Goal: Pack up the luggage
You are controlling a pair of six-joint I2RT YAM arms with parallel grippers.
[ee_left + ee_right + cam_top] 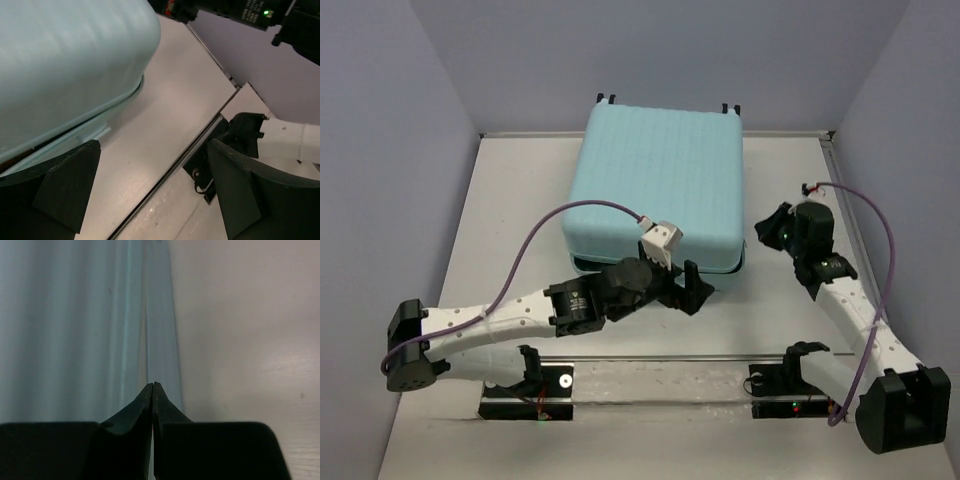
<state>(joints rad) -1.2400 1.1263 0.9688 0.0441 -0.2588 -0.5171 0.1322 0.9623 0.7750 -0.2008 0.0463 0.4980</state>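
The luggage (655, 185), a pale aqua ribbed hard-shell case, lies flat and closed at the back middle of the table, wheels at its far edge. My left gripper (688, 285) hangs open at its near right corner, nothing between the fingers; in the left wrist view the shell (65, 65) fills the upper left above the left finger (65, 185). My right gripper (767, 232) is shut just off the case's right side. In the right wrist view the closed fingertips (152, 390) point at the seam along the case's side (75, 325), with nothing seen between them.
A white table (510, 230) is boxed in by lilac walls. A metal rail (660, 358) runs along the near edge between the two arm bases. A purple cable (545, 235) loops from the left arm over the case's near left corner.
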